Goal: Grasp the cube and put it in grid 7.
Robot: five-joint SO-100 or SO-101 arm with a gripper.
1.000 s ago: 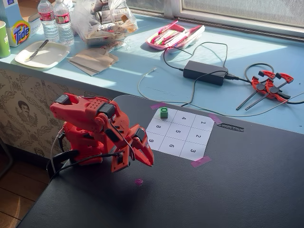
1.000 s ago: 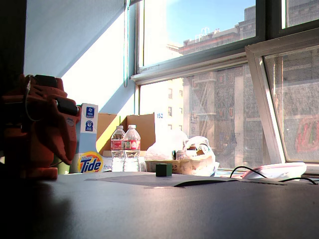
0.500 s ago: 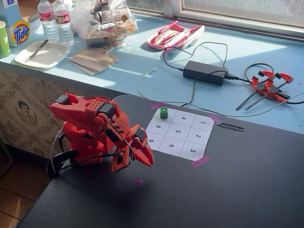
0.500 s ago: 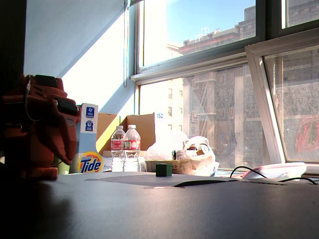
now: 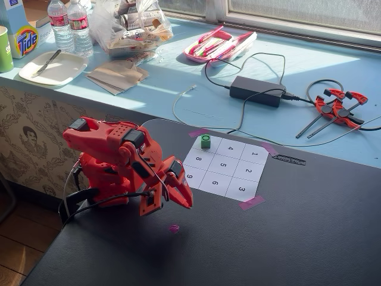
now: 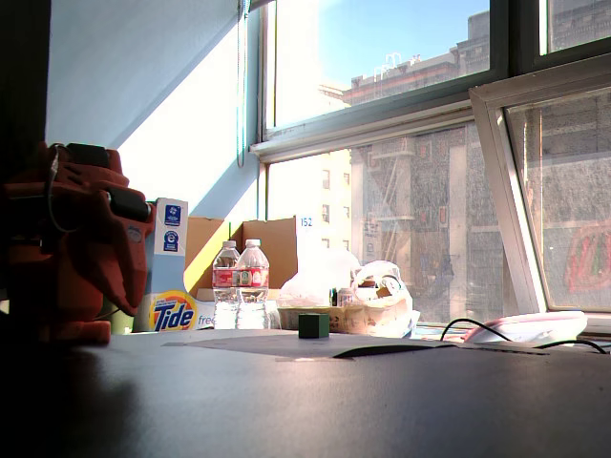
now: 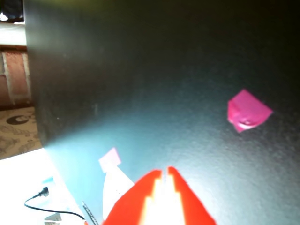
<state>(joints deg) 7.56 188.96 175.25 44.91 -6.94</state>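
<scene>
The cube (image 5: 205, 141) sits on the white numbered sheet (image 5: 225, 167), in the far-left corner cell, next to the cell marked 4 and beyond the cell marked 8. The digit of its own cell is hidden under it. In a fixed view from surface level the cube (image 6: 313, 325) stands upright, dark against the window, nothing touching it.

The arm (image 5: 113, 164) is folded low at the left side of the black surface (image 5: 250, 238), well apart from the cube. The claw (image 5: 172, 199) points down toward the surface just near-left of the sheet's cell 9. In the wrist view the claw (image 7: 164, 172) shows its two red fingertips pressed together with only a hairline seam between them, and nothing is held.

A small pink scrap (image 5: 173, 227) lies on the surface just near of the claw; the wrist view shows it (image 7: 247, 111) to the right of the fingertips. Pink tape pieces hold the sheet's corners, one at the near-right corner (image 5: 251, 203).

Beyond the surface, on the light blue sill: a black power brick (image 5: 258, 90) with cables, orange clamps (image 5: 339, 107) at far right, a pink tray (image 5: 219, 43), water bottles (image 5: 68, 25), a plate (image 5: 52, 67).
</scene>
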